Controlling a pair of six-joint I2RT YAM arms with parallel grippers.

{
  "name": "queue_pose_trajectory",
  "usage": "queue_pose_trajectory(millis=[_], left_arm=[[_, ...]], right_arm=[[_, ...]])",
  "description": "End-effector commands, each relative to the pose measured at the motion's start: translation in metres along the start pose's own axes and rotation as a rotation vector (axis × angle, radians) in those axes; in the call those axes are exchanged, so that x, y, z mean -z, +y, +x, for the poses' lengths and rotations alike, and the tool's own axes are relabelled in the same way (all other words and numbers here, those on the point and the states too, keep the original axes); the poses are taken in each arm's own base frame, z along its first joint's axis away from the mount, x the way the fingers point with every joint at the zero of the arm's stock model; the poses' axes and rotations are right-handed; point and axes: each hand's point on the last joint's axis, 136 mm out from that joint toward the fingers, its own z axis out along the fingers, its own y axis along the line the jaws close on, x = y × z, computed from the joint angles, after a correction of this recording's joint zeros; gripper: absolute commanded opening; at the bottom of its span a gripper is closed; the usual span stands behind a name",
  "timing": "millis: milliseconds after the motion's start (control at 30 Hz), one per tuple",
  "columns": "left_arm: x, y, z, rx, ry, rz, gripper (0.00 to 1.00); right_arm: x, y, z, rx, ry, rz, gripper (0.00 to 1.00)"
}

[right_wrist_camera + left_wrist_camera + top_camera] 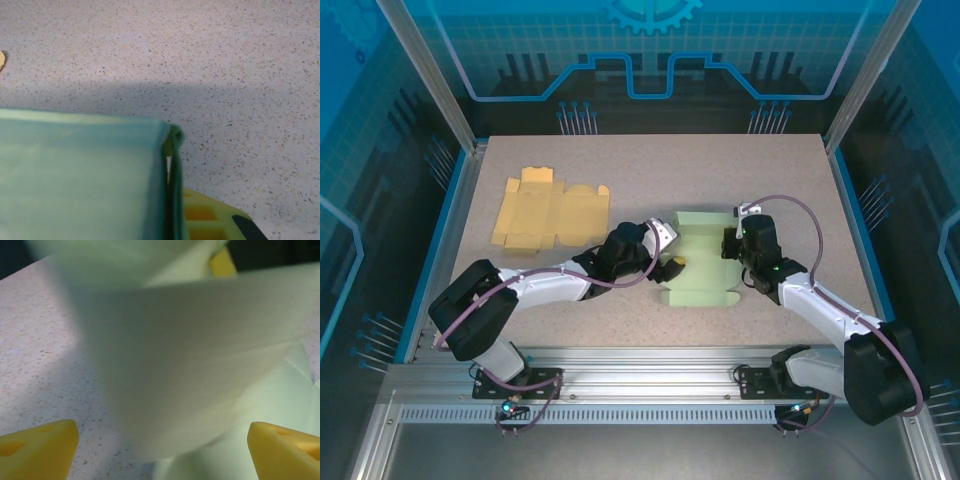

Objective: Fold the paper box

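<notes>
A: What is lying on the speckled table [650, 160]?

B: The green paper box [705, 265] sits right of centre, between the two arms. It is partly folded. Its long axis runs roughly from the near edge toward the far edge, and the near end has flaps spread on the tabletop.

A: Anything else?

B: A flat tan cardboard blank [548, 212] lies well apart at the far left.

A: And the left gripper [672, 263]?

B: It is at the box's left side. On its wrist camera the yellow fingers [42, 447] stand wide apart with a pale green panel rising between them. It grips nothing.

A: The right gripper [733, 246]?

B: It is closed, pinching the box's right wall. On its wrist camera the folded green edge runs down beside a yellow finger [210, 220].
</notes>
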Motion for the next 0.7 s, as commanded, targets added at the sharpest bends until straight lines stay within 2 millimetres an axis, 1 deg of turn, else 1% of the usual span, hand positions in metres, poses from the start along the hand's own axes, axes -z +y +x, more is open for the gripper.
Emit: queue_pose_trajectory(millis=[0,100,233,267,367,467,600,667], left_arm=[[0.008,-0.022,-0.020,-0.063,-0.019,0.105,0.89],[0.009,-0.024,-0.019,-0.083,0.003,0.119,0.90],[0.006,-0.012,-0.023,-0.090,-0.006,0.054,0.85],[0.006,-0.013,-0.026,-0.091,-0.013,0.055,0.85],[0.009,-0.017,-0.029,-0.085,-0.027,0.083,0.90],[0.019,-0.022,-0.031,-0.086,-0.045,0.104,0.99],[0.043,-0.025,-0.032,-0.104,-0.090,0.116,0.99],[0.055,-0.023,-0.033,-0.102,-0.113,0.114,0.99]], right_arm=[[0.000,0.004,-0.008,-0.010,-0.027,-0.014,0.00],[0.000,0.003,-0.008,-0.009,-0.026,-0.014,0.00],[0.001,0.003,-0.008,-0.010,-0.028,-0.014,0.00],[0.000,0.003,-0.008,-0.009,-0.027,-0.014,0.00],[0.001,0.003,-0.008,-0.009,-0.027,-0.013,0.00],[0.001,0.003,-0.009,-0.008,-0.031,-0.013,0.00],[0.001,0.004,-0.010,-0.008,-0.031,-0.015,0.00],[0.000,0.003,-0.009,-0.008,-0.028,-0.014,0.00]])
